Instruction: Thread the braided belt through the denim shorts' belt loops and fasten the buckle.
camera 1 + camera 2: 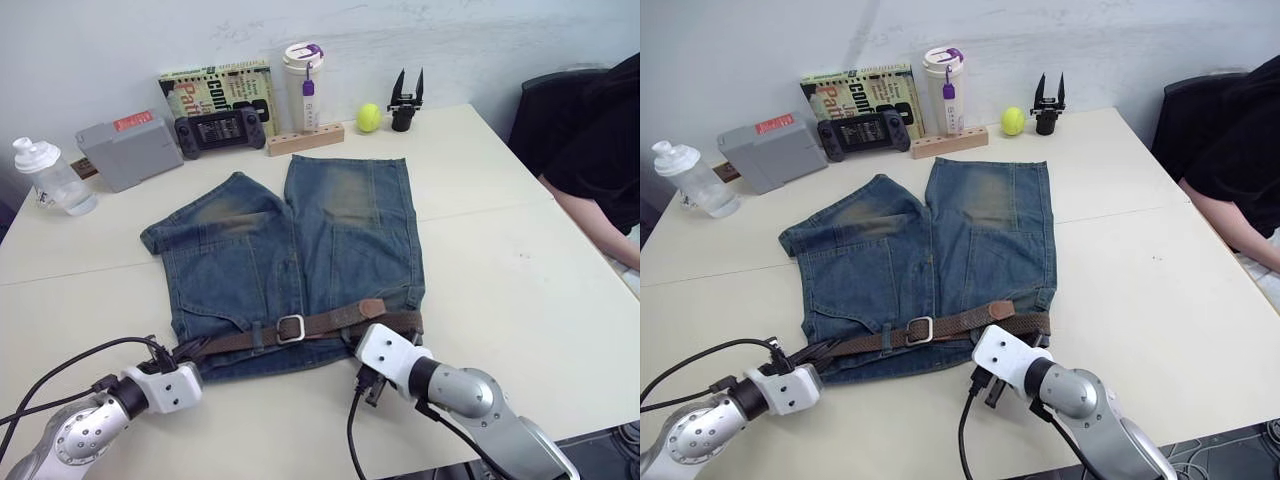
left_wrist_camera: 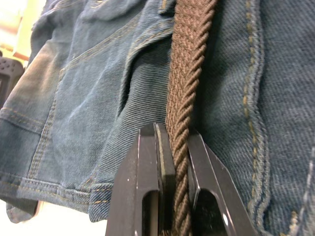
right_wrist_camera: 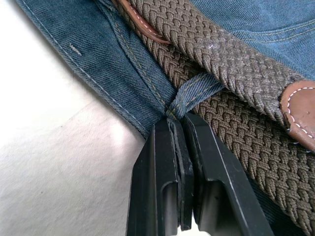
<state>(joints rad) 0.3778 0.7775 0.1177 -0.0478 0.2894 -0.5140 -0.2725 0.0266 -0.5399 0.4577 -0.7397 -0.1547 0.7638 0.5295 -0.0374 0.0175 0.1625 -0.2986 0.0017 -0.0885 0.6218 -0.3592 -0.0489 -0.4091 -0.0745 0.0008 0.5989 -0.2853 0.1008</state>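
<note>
Between left fingers [image 2: 147, 182] braided belt [image 2: 186, 98], right fingers [image 3: 165, 167] on belt loop [image 3: 194, 96]

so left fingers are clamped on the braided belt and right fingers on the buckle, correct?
Not quite. The left gripper does clamp the braided belt, but the right wrist view shows the right gripper pinching a belt loop, not the buckle.

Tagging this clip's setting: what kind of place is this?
Probably an office or lab used for robot tests, not a home: a plain pale table against a bare wall, with mixed props along its far edge: a book, a game controller, a spare gripper. A person sits at the side.
</note>
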